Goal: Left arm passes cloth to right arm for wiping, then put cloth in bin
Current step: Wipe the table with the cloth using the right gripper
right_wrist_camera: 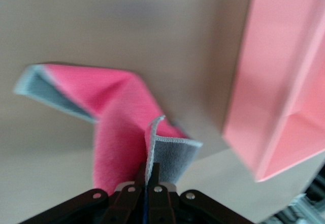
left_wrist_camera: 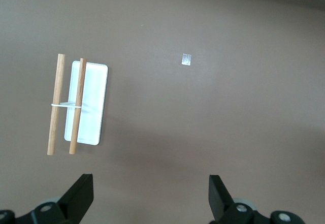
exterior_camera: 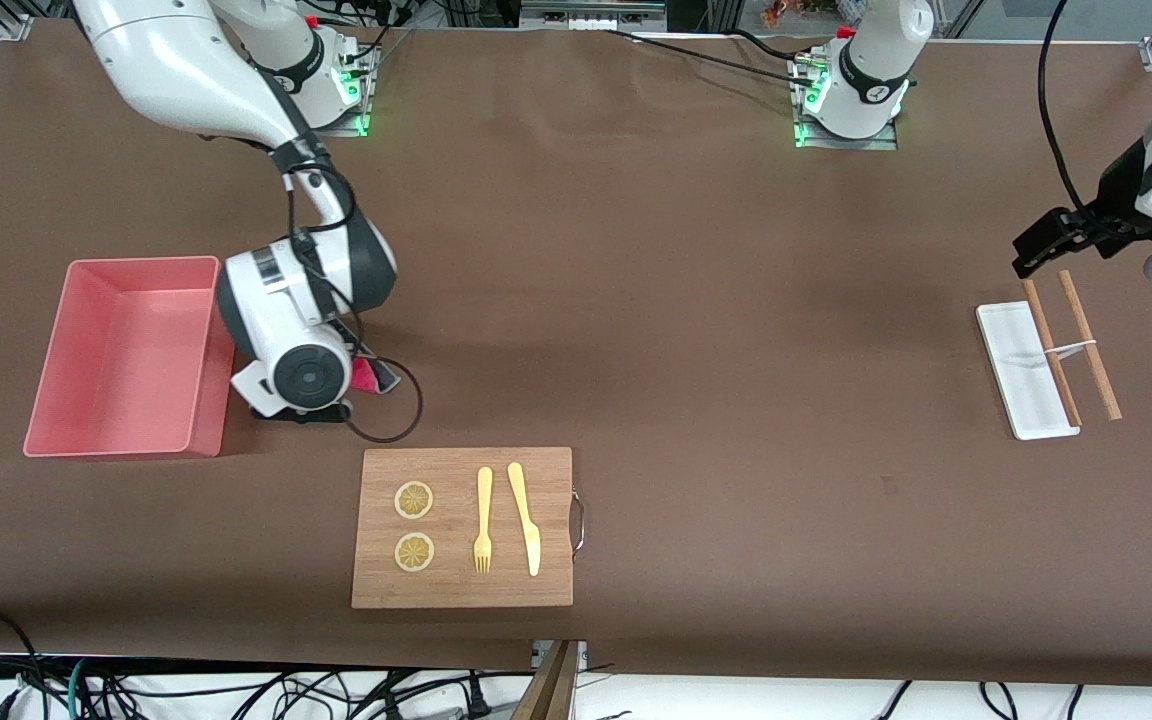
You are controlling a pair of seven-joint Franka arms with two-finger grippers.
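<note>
Worktop point(exterior_camera: 696, 320): brown, fills frame. Bin point(exterior_camera: 126, 355), left of frame: we see it empty; deposit pending. Right end effector point(right_wrist_camera: 147, 183), left-centre, just beside bin: clamped on cloth point(right_wrist_camera: 122, 117), raised above worktop. We judge cloth held by right arm alone, no wiping at this moment. Left end effector point(left_wrist_camera: 150, 196), upper right: spread wide, empty, waiting.

Looking down from high across the bench point(exterior_camera: 696, 330), facing both arm bases along the top edge and taking in the whole surface. Peering straight down from the left wrist, well above the white tray point(left_wrist_camera: 86, 103) and sticks point(left_wrist_camera: 56, 104), both also showing in the front view. Hanging close from the right wrist, crowding in on the cloth point(right_wrist_camera: 122, 127) beside the bin point(right_wrist_camera: 284, 82).
</note>
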